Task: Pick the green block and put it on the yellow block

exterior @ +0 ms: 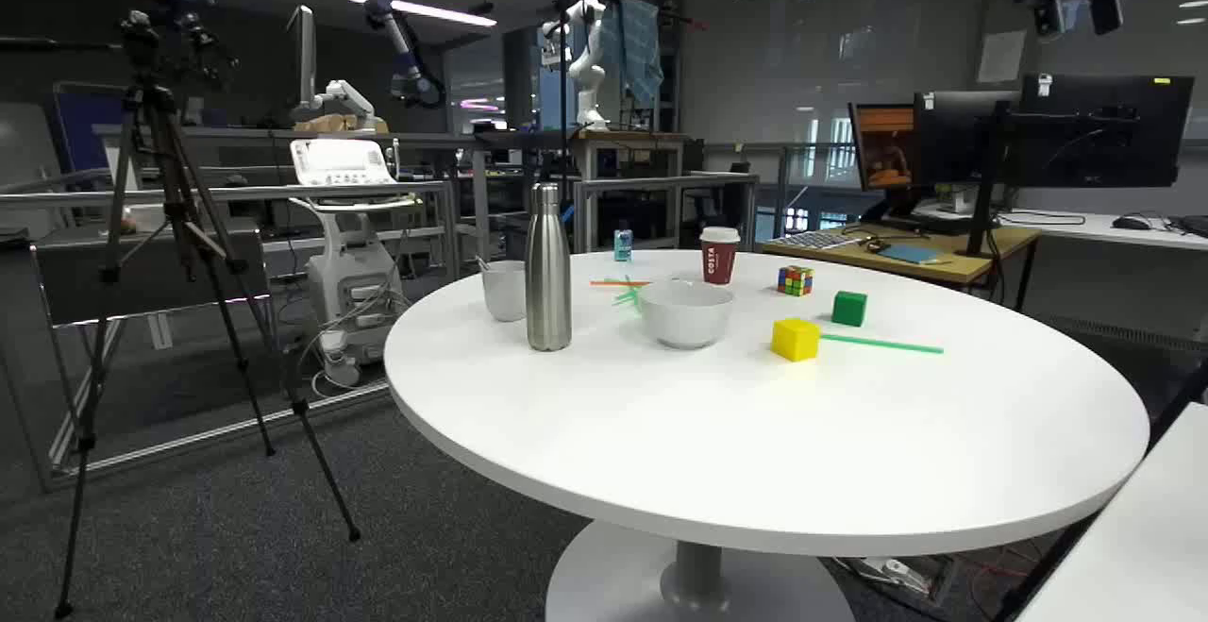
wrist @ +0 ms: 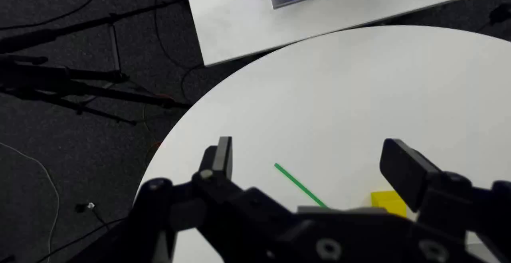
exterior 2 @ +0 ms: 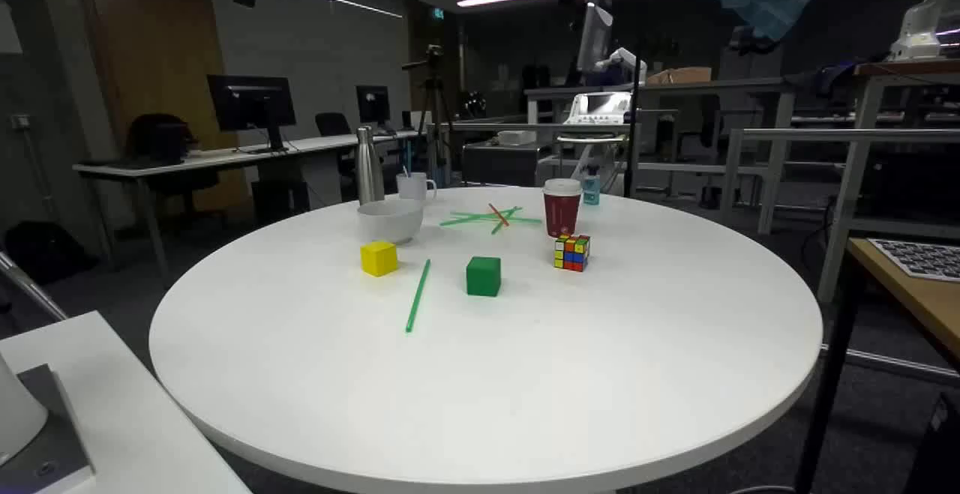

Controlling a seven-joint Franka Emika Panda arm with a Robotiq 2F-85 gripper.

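The green block is a small cube resting on the white round table; it also shows in an exterior view. The yellow block is a similar cube on the table, apart from the green block; it also shows in an exterior view. In the wrist view the yellow block is partly hidden by a finger and the gripper body. The green block does not show there. My gripper is open and empty. In an exterior view the gripper hangs high above the blocks.
A green stick lies between the two blocks. A white bowl, a metal bottle, a mug, a red cup, a puzzle cube, a small blue bottle and several loose sticks are on the table.
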